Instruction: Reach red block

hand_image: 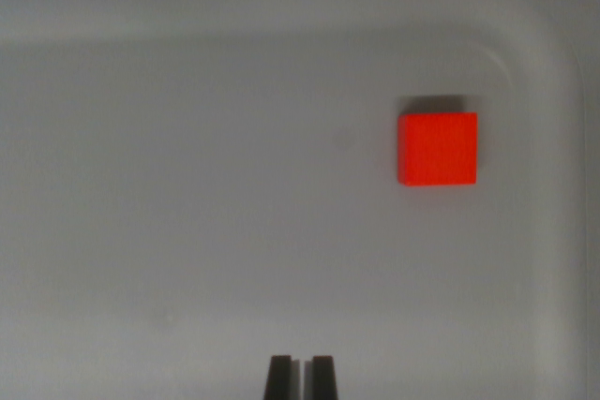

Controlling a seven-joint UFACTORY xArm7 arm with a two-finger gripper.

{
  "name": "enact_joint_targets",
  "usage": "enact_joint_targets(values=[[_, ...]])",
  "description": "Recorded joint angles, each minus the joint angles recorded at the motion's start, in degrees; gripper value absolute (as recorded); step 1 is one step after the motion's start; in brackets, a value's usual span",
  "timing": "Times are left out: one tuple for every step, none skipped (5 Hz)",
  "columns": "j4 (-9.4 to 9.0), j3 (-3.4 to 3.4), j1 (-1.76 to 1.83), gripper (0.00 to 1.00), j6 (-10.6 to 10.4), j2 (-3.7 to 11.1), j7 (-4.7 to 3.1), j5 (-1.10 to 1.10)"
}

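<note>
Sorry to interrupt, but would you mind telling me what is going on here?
A single robot arm is reaching for a red block lying on a pale grey tray. Its gripper shows at the bottom edge, fingertips nearly together and holding nothing. The block sits apart from it, up toward the wrist view's right, untouched.

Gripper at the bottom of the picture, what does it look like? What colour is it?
Only the tips of the gripper show, at the bottom edge of the wrist view. They are two dark, nearly black fingers, flat and straight-sided, with a thin pale line between them. No cables, markings or arm parts are visible.
</note>
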Motion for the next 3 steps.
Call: enact_joint_targets(values=[[-0.06,-0.47,-0.53,0.00,-2.7,2.52,-0.52,-0.19],[-0.06,-0.47,-0.53,0.00,-2.7,2.52,-0.52,-0.19],[-0.12,-0.94,-1.06,0.00,-5.4,5.06,-1.05,-0.38]])
